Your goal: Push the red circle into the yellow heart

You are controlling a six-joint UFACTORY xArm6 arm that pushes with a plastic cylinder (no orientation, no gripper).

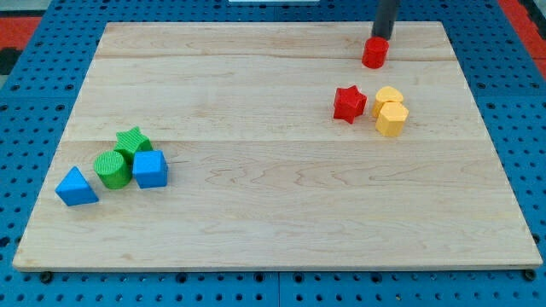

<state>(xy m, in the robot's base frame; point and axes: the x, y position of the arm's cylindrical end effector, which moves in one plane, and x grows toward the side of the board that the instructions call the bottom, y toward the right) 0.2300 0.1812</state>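
Note:
The red circle [374, 53] is a small red cylinder near the view's top right of the wooden board. My tip [380, 37] stands right at its upper edge, touching or nearly touching it. The yellow heart [387, 97] lies below the red circle, toward the view's right. A yellow hexagon [392, 118] sits pressed against the heart's lower side. A red star [349, 103] lies just left of the two yellow blocks.
A green star [133, 141], a green circle [112, 168], a blue cube [149, 169] and a blue triangle [77, 186] cluster at the view's lower left. The wooden board [273, 213] rests on a blue pegboard.

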